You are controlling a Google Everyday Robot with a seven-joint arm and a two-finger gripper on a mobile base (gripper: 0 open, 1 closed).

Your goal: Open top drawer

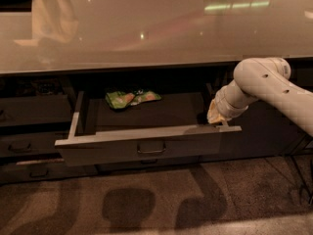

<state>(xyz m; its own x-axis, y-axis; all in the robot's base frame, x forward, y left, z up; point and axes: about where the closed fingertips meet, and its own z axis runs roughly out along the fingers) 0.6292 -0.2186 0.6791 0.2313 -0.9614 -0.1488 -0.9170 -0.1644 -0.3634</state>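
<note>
The top drawer (146,148) stands pulled out under the counter, its dark grey front carrying a small loop handle (150,148) at the middle. Inside, on the dark floor of the drawer, lies a green snack bag (131,98) toward the back left. My white arm comes in from the right, and the gripper (215,115) sits at the drawer's right end, just behind the front panel and beside the right side wall.
A glossy pale countertop (156,28) spans the whole width above. Narrower grey drawer fronts (29,143) stack at the left, with one low front (34,169) slightly out. Dark cabinet fronts lie behind my arm at the right. Brown carpet (156,204) covers the floor in front.
</note>
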